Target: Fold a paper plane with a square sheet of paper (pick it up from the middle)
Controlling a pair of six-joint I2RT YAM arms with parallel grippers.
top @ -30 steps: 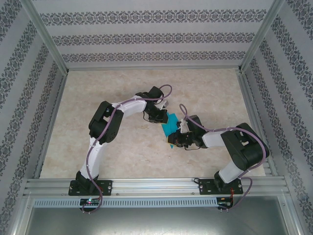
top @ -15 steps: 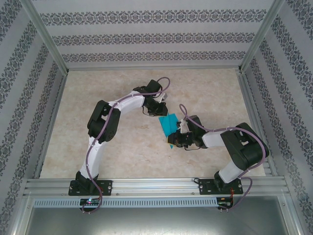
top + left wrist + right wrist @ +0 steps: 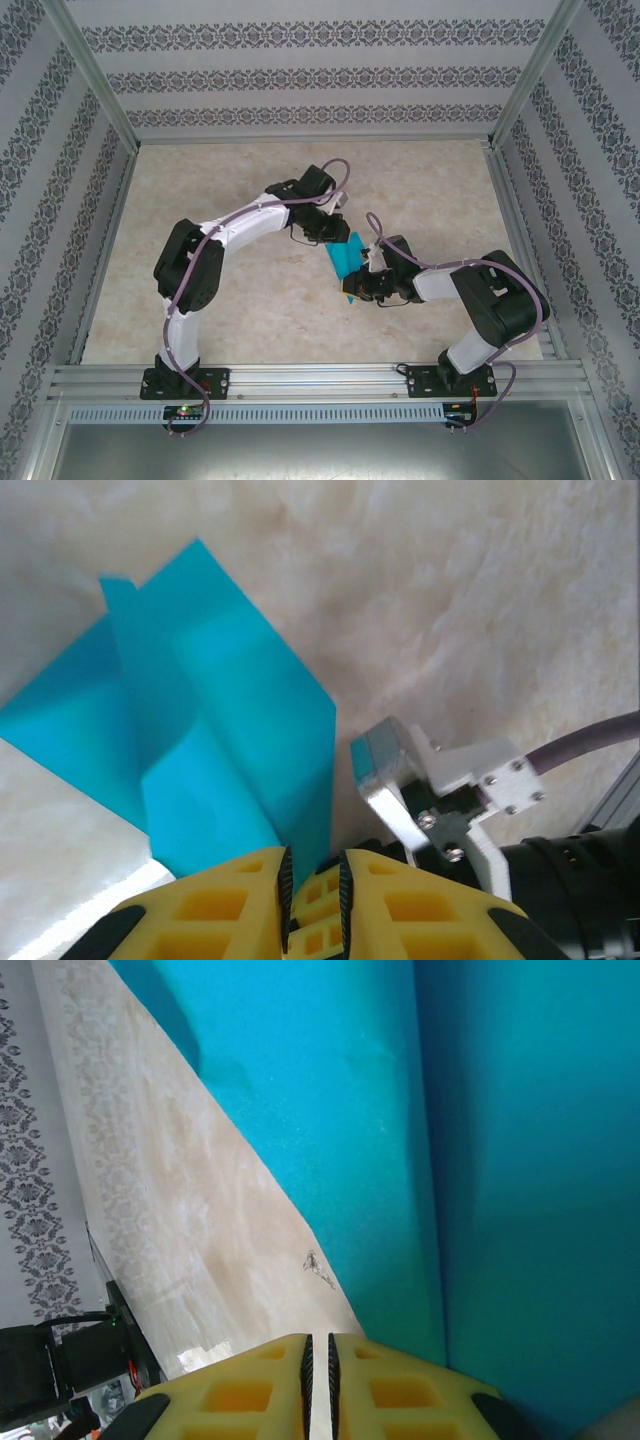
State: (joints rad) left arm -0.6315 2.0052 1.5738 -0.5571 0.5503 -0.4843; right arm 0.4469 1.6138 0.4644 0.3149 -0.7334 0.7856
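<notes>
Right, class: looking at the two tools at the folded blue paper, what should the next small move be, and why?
Probably the left tool should come down onto the folded blue paper to press the crease. Its jaws stand slightly apart above the paper, while the right tool seems to pinch the other end.

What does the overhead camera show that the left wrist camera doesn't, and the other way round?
Overhead: the whole left arm and right arm, bolted to a metal rail, with patterned walls around them.
Left wrist: a close look at the folds of the blue paper, and the yellow tips of the left gripper.
Both: the blue paper and the marble table.
</notes>
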